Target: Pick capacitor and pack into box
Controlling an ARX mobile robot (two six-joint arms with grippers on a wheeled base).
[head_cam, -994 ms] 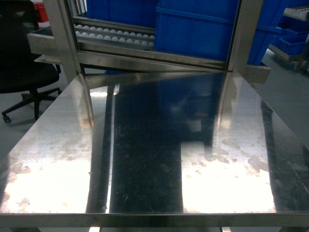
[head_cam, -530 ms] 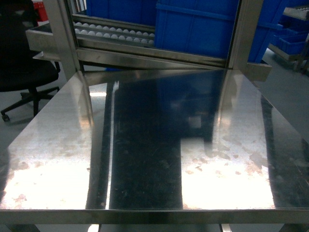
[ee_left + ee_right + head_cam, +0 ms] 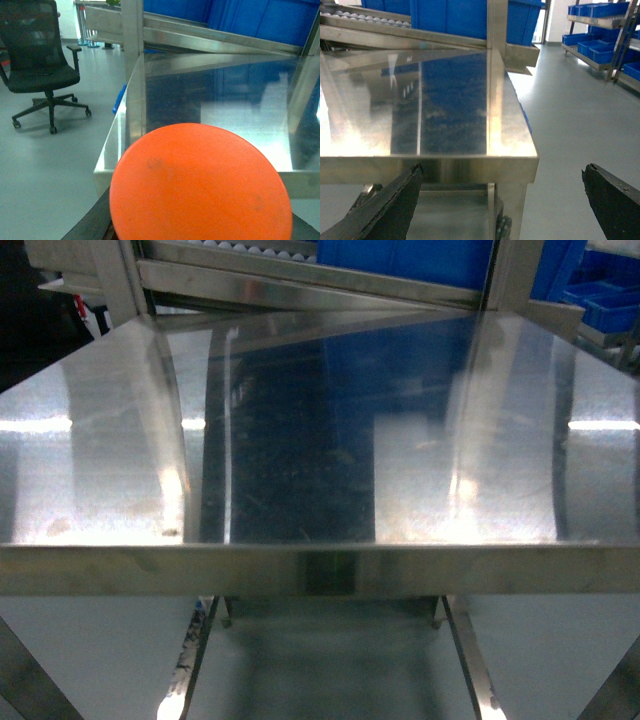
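Note:
The orange round-topped capacitor [image 3: 200, 185] fills the bottom of the left wrist view, very close to the camera. My left gripper [image 3: 200, 227] is shut on it, and only dark edges of its fingers [image 3: 92, 227] show beside it. It hovers in front of the steel table's left front corner [image 3: 112, 167]. My right gripper [image 3: 502, 169] is open and empty, with black fingers [image 3: 385, 205] wide apart off the table's right front corner [image 3: 530, 160]. The box is out of view. Neither gripper appears in the head view.
A shiny steel table [image 3: 320, 570] spans the head view, with its front edge across the middle and floor below. Blue bins [image 3: 400, 255] stand on a roller rack behind. A black office chair [image 3: 42, 65] stands to the left and shelves of blue bins [image 3: 600, 20] to the right.
The head view has dropped and moved nearer. The table's front edge now sits mid-frame, the floor beneath shows, and the rack and bins have slid to the top.

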